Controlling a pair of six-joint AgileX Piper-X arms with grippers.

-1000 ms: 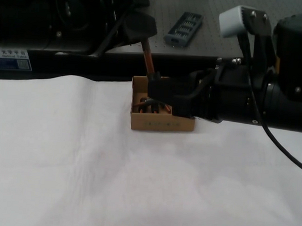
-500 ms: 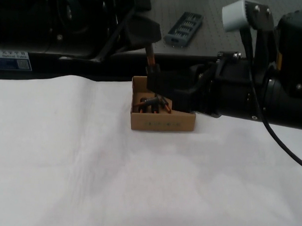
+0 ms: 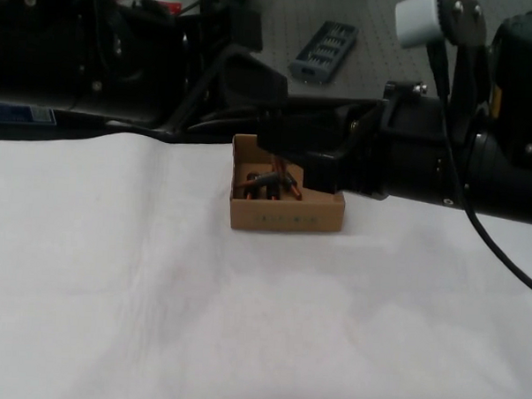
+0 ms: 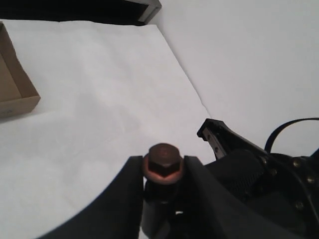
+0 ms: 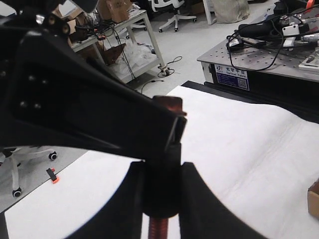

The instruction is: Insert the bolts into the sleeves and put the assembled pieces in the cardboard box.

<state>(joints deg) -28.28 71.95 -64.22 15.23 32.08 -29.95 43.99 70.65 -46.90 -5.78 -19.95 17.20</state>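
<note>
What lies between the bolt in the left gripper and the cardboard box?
Bare white cloth lies between the bolt and the cardboard box, as seen in the left wrist view.

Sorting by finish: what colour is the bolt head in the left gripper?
Coppery brown bolt head, clearest in the left wrist view.

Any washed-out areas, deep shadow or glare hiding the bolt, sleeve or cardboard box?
High view: white cloth washed out; cardboard box interior shaded under the dark arms, pieces hard to count. Left wrist view: even light, no glare, bolt plainly lit in the left gripper. Right wrist view: sleeve in the right gripper nearly black between the fingers, coppery red below.
</note>
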